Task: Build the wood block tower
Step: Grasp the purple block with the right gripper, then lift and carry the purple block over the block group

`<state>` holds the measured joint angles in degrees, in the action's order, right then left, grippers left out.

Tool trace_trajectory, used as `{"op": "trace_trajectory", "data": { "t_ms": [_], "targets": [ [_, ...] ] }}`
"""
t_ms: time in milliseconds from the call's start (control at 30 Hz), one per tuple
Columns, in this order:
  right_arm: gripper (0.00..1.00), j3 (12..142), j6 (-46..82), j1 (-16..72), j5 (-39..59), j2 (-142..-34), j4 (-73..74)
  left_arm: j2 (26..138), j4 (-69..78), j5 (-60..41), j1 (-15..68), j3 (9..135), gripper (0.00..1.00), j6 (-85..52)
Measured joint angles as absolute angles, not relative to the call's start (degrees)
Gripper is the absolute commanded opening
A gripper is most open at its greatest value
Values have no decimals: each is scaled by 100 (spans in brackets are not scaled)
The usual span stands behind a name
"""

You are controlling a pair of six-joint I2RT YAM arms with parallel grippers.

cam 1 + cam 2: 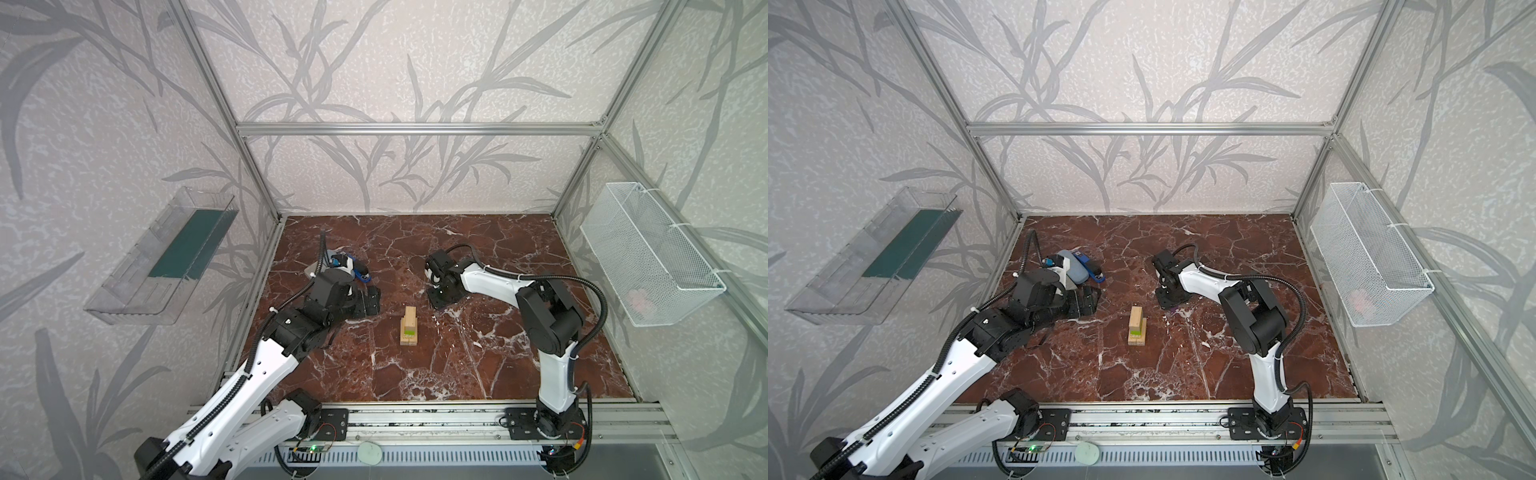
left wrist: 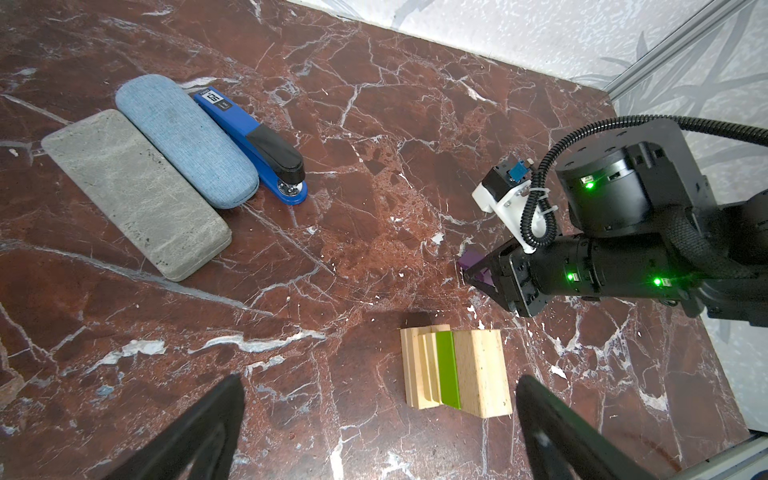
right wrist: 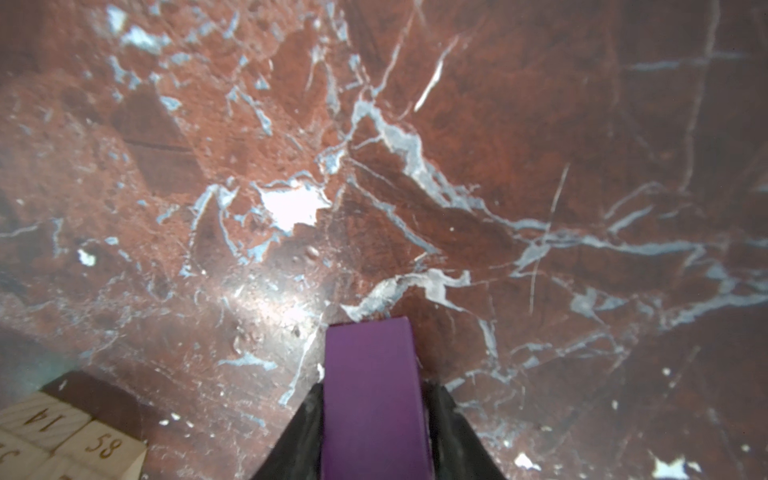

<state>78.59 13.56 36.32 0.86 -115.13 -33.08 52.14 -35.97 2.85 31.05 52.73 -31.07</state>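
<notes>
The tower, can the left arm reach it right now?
Probably yes: the left gripper hangs open near the tower with nothing between them; the right gripper, on the purple block, stands clear.

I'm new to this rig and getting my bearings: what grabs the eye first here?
The pale wood tower with its lime-green brick stands in the middle of the red marble table. Just behind it to the right, a purple block sits pinched in the right gripper. A blue stapler lies at rear left beside a blue-grey case.
</notes>
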Motion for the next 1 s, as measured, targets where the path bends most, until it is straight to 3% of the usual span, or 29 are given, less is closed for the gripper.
{"op": "trace_trajectory", "data": {
  "t_ms": [200,633,1000],
  "targets": [
    [41,7863,1345,3750,-143,-11513,-3417,5214,-3597,285,3096,5273,100,-3105],
    [25,7878,1372,3778,-242,-11463,-3583,5214,-3597,217,3089,5273,99,-3109],
    [22,8027,2648,3876,-506,-10298,-4672,4945,-3682,80,3083,5109,99,-3286]
  ]
}}
